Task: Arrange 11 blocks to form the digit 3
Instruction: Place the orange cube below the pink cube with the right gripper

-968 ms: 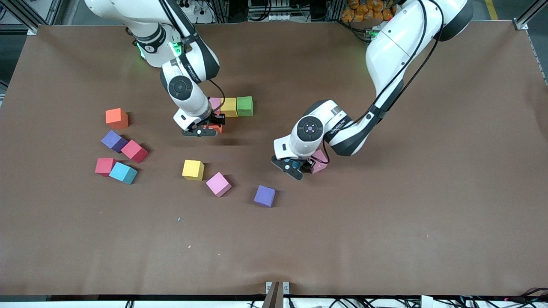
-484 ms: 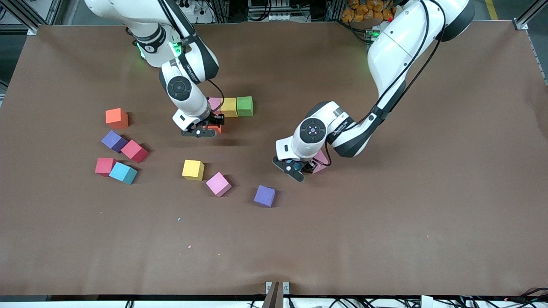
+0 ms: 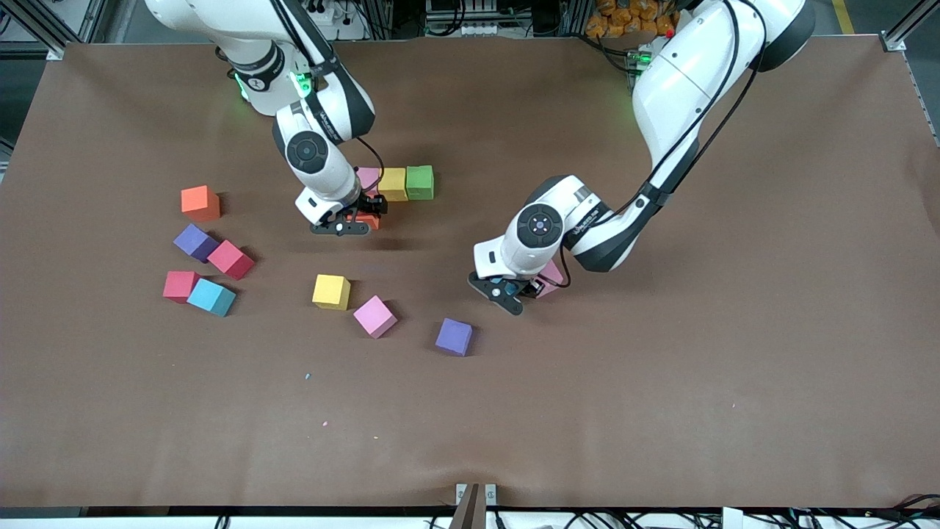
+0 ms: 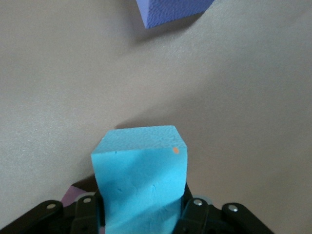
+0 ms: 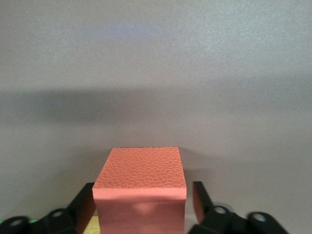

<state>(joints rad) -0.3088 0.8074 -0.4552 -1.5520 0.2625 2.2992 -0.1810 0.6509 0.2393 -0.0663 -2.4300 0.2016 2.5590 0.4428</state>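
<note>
A row of blocks, pink [image 3: 367, 177], yellow [image 3: 393, 184] and green [image 3: 420, 182], lies near the robots' side. An orange block [image 3: 371, 220] sits against the pink one, on the side nearer the front camera. My right gripper [image 3: 363, 218] straddles it, open. In the right wrist view a gap shows between the orange block [image 5: 141, 187] and each of the fingers [image 5: 85, 207]. My left gripper [image 3: 514, 290] is shut on a light blue block [image 4: 141, 180], low over the table beside another pink block [image 3: 552, 276].
Loose blocks lie toward the right arm's end: orange [image 3: 200, 203], purple [image 3: 194, 242], two red [image 3: 230, 259] [image 3: 180, 286], light blue [image 3: 211, 297]. Nearer the middle are a yellow block [image 3: 331, 292], a pink block [image 3: 374, 316] and a purple block [image 3: 454, 336].
My right gripper has opened and let go of the orange block, now resting by the pink one. The left gripper has shifted slightly with the light blue block.
</note>
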